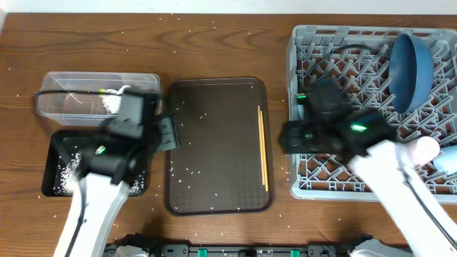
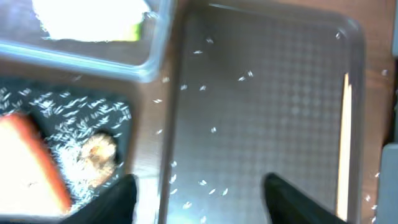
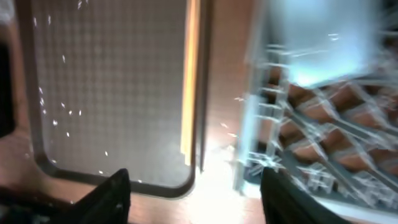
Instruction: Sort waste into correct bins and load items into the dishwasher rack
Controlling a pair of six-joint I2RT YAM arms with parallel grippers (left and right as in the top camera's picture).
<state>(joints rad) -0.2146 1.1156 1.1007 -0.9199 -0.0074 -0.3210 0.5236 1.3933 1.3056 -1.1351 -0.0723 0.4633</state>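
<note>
Take the chopsticks (image 1: pixel 263 146) as the likely step in hand, judging by the layout: a pair lying side by side along the right edge of the brown serving tray (image 1: pixel 214 128), just beside the rack (image 1: pixel 335 187) but outside it.

Read the right gripper (image 3: pixel 196 198) as wide apart and empty, held well up near the strip of worktop (image 3: pixel 225 74) between tray and rack, the sticks' near end just ahead and roughly centred between the fingers.

- Move forward along the sticks and come down near their middle, to avoid a drooping end on the lift.
- Straddle both across their length, reach down to the tray floor, then close slowly to gather the two together and prevent rolling.
- Mind the tray's raised lip right beside them and leave room for the outer finger.
- Lift straight, then lay the pair flat in the rack, away from the blue plate (image 1: pixel 410 68) standing on edge at the back and from the pinkish cup (image 1: pixel 427 148) and light blue cup (image 1: pixel 448 158) at the right.

Leave the left gripper (image 2: pixel 199 199), likewise apart and holding nothing, over the serving tray's left side, beside the black tray (image 1: pixel 50 151) with its carrot (image 2: pixel 31 162), brown chunk (image 2: pixel 99 152) and rice (image 2: pixel 68 109).
</note>
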